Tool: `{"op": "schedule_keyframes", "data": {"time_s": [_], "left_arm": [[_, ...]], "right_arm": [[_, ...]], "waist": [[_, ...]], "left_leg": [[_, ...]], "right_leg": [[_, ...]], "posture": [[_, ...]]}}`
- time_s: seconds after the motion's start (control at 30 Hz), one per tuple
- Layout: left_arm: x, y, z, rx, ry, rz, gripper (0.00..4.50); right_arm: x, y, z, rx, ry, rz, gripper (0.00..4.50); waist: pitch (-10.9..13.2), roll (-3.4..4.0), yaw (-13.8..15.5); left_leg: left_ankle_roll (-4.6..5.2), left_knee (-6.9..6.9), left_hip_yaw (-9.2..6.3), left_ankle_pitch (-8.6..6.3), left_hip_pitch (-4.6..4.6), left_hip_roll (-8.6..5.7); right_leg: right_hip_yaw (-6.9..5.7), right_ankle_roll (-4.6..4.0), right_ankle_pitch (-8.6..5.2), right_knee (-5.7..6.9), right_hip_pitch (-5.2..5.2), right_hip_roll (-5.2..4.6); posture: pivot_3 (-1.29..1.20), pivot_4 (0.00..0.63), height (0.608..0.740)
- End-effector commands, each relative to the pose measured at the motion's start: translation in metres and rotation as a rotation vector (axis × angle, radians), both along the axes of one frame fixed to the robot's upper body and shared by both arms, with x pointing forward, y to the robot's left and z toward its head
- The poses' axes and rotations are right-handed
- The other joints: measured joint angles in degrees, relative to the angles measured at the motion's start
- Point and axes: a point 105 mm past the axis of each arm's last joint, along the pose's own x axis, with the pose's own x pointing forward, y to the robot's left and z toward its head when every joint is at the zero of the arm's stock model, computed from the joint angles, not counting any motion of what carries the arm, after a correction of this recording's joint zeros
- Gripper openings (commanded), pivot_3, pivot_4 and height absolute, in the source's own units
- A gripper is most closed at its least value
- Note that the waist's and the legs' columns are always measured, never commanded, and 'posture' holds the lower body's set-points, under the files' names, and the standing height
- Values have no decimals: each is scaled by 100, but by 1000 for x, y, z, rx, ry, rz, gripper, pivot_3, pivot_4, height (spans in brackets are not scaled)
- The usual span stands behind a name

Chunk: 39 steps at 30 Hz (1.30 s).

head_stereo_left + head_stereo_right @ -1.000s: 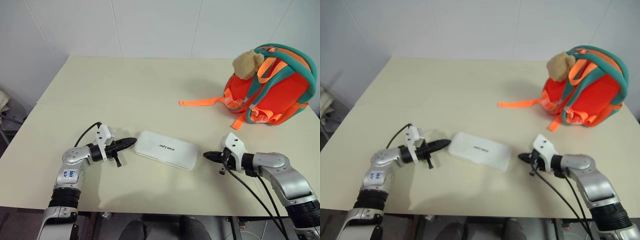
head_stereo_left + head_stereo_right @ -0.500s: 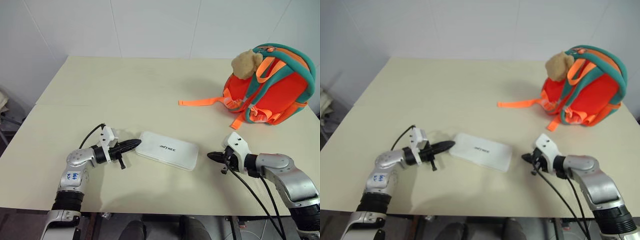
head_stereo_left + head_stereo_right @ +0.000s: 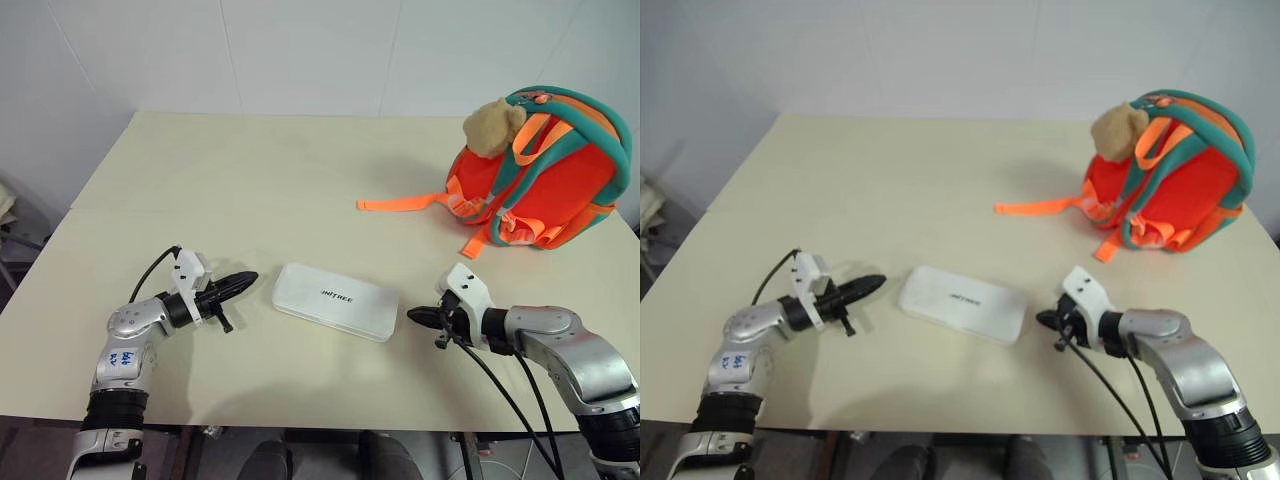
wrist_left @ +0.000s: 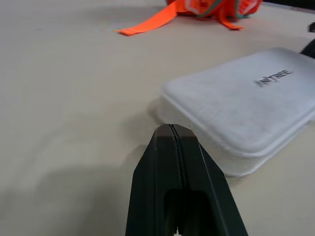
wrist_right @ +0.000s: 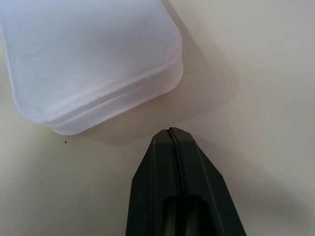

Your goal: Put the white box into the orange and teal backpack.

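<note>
You had the flat white rectangular box (image 3: 335,300) lying between both closed grippers, just beyond each tip: left gripper (image 3: 247,278) and right gripper (image 3: 414,316) gripped nothing. The rounded orange and teal backpack (image 3: 545,180) stood well beyond the right jaws.

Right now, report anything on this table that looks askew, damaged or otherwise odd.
Nothing looks damaged or spilled. The white box lies flat but at a slant to the table edge. One orange strap trails loose across the table from the orange and teal backpack, which stands upright at the far right.
</note>
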Motion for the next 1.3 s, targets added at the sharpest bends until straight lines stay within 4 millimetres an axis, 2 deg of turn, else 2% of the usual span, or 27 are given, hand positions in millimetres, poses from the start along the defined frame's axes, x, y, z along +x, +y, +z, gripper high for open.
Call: {"op": "schedule_keyframes", "data": {"time_s": [0.03, 0.13, 0.27, 0.47, 0.93, 1.1, 1.3], "left_arm": [[4, -10, 7, -18, -28, -21, 0], [6, -26, 5, -27, -20, -62, 0], [6, -32, 3, -32, -12, -81, 0], [2, -33, 0, -34, 2, -100, 0], [1, -40, -2, -41, 8, -115, 0], [-3, -44, -3, -46, 19, -136, 0], [-18, -61, -9, -65, 53, -190, 0]], "right_arm": [[-2, -1, 16, -4, -42, 10, 120], [-3, 2, 19, 6, -40, 11, 120], [-6, 7, 20, 18, -35, 17, 120], [-9, 13, 27, 53, -36, 26, 120], [1, 29, 16, 100, -36, 47, 120], [4, 23, 20, 91, -46, 41, 120], [9, 5, 25, 51, -57, 27, 120]], "waist": [[0, 0, 15], [0, 0, 23], [0, 0, -9], [0, 0, -11], [0, 0, -6], [0, 0, -4], [0, 0, 5]], "left_leg": [[0, 0, 0, 0, 0, 0], [0, -2, 0, 0, -2, 0], [0, -3, 1, 0, -2, 0], [0, -4, 2, 0, -1, 2], [0, -2, 2, 0, 0, 2], [0, -3, 2, 0, 1, 3], [1, -6, 3, -1, -1, 3]], "right_leg": [[0, 0, 0, 0, 0, 0], [0, 0, 0, -3, 0, 0], [0, 0, 0, -2, -2, 0], [0, 0, 0, -2, -2, 2], [0, 0, 0, 0, -2, 3], [1, -1, 0, -1, -2, 4], [3, 0, 0, -9, -1, 4]], "posture": [[0, 150, 740], [0, 150, 740], [0, 150, 740], [0, 150, 740], [0, 150, 740], [0, 150, 740], [0, 150, 740]]}}
